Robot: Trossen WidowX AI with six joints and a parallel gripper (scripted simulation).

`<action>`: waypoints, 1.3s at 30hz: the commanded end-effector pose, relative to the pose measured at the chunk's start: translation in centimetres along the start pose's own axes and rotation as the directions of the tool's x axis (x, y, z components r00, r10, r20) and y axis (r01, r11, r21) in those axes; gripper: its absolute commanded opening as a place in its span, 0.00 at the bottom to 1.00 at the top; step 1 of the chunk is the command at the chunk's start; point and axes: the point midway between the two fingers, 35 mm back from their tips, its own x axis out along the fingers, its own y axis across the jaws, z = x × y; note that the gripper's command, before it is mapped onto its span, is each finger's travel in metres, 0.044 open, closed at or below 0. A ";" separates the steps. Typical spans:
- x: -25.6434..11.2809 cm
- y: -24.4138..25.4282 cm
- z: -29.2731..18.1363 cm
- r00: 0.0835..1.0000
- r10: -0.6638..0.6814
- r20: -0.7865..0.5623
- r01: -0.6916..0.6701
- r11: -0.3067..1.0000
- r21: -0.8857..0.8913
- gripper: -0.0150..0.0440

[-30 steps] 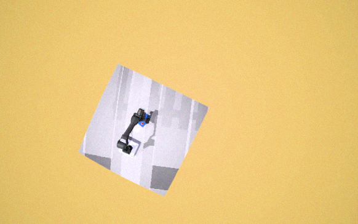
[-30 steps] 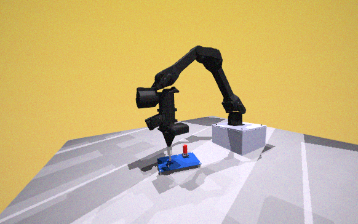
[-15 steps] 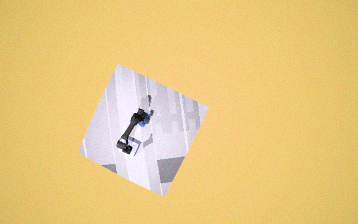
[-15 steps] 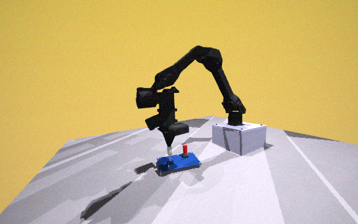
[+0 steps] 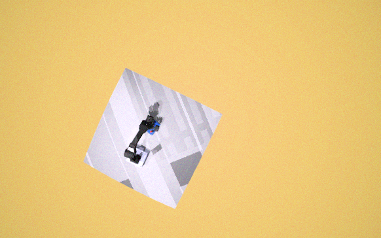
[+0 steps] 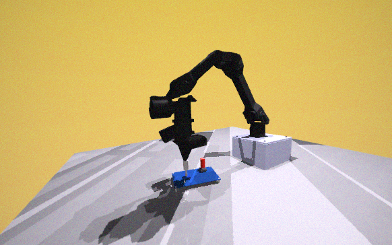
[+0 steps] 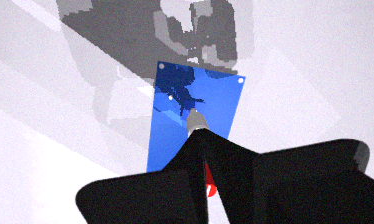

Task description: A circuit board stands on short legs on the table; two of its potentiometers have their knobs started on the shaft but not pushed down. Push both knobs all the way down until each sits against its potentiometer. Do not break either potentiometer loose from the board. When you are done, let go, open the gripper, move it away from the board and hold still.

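The blue circuit board (image 6: 211,175) (image 7: 221,105) stands low on the table under my gripper (image 6: 185,159) (image 7: 200,134). The gripper is shut, points straight down and holds nothing. Its tips are at the top of the pale grey knob (image 6: 185,165) (image 7: 196,121), seeming to touch it. That knob stands upright, with a thinner section below it; its potentiometer is in dark shadow. The red knob (image 6: 202,163) (image 7: 211,190) stands upright on a dark potentiometer (image 6: 202,170), beside the gripper on the arm base's side. Whether a small gap is left under the red knob is too small to tell.
The white base box (image 5: 144,158) (image 6: 278,155) of the arm stands behind the board in the exterior view. The pale table (image 5: 110,140) (image 6: 281,208) carries broad grey shadows. The arm hides part of the board from above.
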 end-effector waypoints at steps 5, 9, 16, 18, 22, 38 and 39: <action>0.5 0.0 -0.1 1.000 0.003 -0.001 -0.003 1.000 0.001 0.25; 0.9 0.0 -0.1 1.000 0.003 -0.001 -0.003 1.000 0.001 0.25; 1.1 0.0 -0.1 1.000 0.003 -0.001 -0.003 1.000 0.001 0.25; 1.1 0.0 -0.1 1.000 0.003 -0.001 -0.003 1.000 0.001 0.25; 1.3 0.0 -0.1 1.000 0.003 -0.001 -0.003 1.000 0.001 0.25; 2.0 0.0 -0.1 1.000 0.003 -0.001 -0.003 1.000 0.001 0.25; 2.1 0.0 -0.1 1.000 0.003 -0.001 -0.003 1.000 0.001 0.25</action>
